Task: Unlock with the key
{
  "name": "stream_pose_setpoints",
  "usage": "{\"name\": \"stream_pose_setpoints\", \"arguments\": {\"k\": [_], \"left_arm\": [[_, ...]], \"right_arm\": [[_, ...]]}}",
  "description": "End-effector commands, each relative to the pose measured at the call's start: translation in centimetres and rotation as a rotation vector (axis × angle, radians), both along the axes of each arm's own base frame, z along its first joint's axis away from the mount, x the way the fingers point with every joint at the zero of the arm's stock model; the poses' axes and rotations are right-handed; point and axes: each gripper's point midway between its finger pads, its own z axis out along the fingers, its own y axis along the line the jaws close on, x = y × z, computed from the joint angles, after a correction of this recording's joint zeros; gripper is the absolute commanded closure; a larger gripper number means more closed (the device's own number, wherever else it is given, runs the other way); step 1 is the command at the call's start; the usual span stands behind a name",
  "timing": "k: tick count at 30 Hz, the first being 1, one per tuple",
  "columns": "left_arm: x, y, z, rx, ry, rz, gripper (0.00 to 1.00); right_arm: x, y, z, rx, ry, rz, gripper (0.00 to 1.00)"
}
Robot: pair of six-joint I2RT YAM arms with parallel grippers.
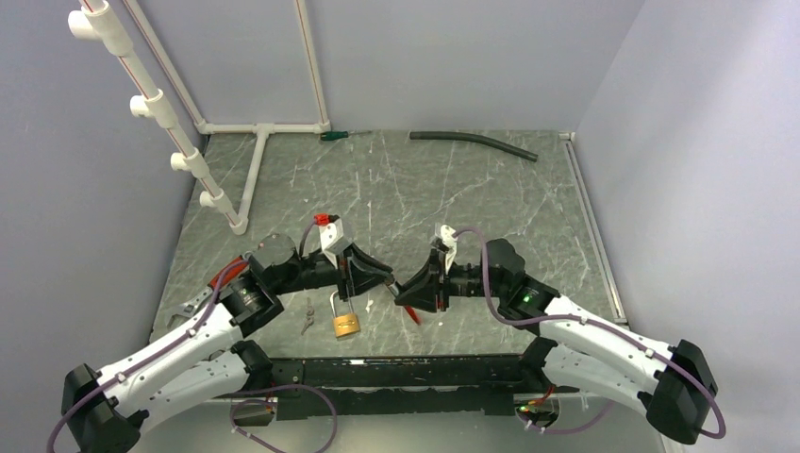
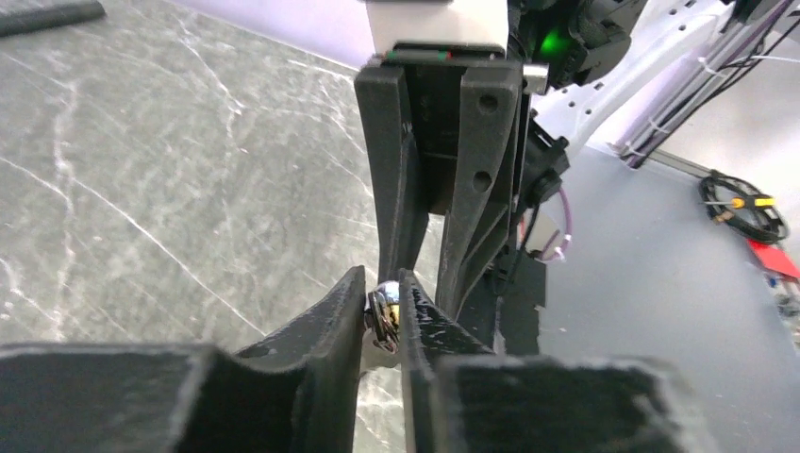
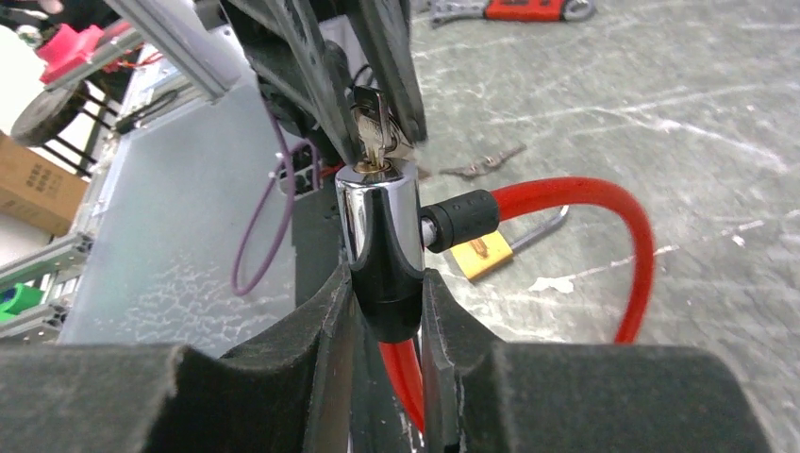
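pipework [image 1: 157,104] of white plastic runs down the upper left of the top view, well clear of my work. left of centre on the grey bench [image 1: 528,217] lies a loose bunch of keys [image 1: 308,316]. just to its right is a brass padlock [image 1: 345,324]. neither of my tools is on them.

at the centre my two tools meet tip to tip. my left tool [image 2: 382,297] is narrowed onto the key [image 3: 374,127], pinching its head. in the right wrist view the blade sits in the keyway at the top of the lock barrel [image 3: 377,236]. my right tool [image 3: 387,302] is clamped around that chrome and black barrel and appears to hold it off the bench. the red cable [image 3: 613,217] loops out to the right of the frame and back under. a dark hose [image 1: 472,140] lies far off at the upper right of the top view.

i judge the step in hand to be the turn. the key is seated, but the cable's end plug [image 3: 459,219] is still in the barrel's side, so the lock looks shut. the next move calls for a roll of my left wrist about the key's own axis while my right tool stops the barrel spinning. the key could slip in the pads or bind if i twist off line.
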Motion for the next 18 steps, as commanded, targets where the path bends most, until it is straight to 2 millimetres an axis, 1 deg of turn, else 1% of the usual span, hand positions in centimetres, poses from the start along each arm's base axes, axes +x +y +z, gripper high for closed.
{"name": "stream_pose_setpoints", "arguments": {"k": [1, 2, 3, 4, 7, 10, 13, 15, 18], "left_arm": [[-1.7, -0.1, -1.1, 0.025, 0.060, -0.067, 0.68], [-1.7, 0.0, -0.8, 0.017, 0.056, -0.063, 0.60], [-1.9, 0.0, -0.4, 0.006, 0.045, -0.069, 0.55], [-2.1, 0.0, -0.1, -0.003, 0.031, -0.080, 0.52], [-1.8, 0.1, 0.1, 0.002, 0.023, -0.066, 0.36], [-1.8, 0.1, 0.7, -0.007, 0.031, -0.059, 0.31], [-1.8, 0.6, 1.9, -0.034, 0.037, -0.032, 0.30], [-0.7, 1.4, 2.6, -0.037, 0.073, 0.072, 0.27], [1.1, 3.1, 3.4, -0.015, 0.151, 0.239, 0.26]], "right_arm": [[-0.9, 0.4, 10.0, 0.265, -0.197, 0.063, 1.00], [-0.8, 0.4, 9.9, 0.264, -0.192, 0.062, 1.00], [-0.9, 0.4, 9.8, 0.262, -0.187, 0.063, 1.00], [-0.9, 0.4, 9.9, 0.264, -0.184, 0.067, 1.00], [-1.0, 0.4, 9.6, 0.257, -0.171, 0.068, 1.00], [-0.6, 0.3, 9.2, 0.240, -0.173, 0.045, 1.00], [-0.3, 0.1, 8.8, 0.221, -0.179, 0.020, 1.00], [0.2, 0.1, 8.5, 0.197, -0.185, -0.005, 1.00], [1.6, -0.2, 7.8, 0.144, -0.190, -0.081, 1.00]]}}
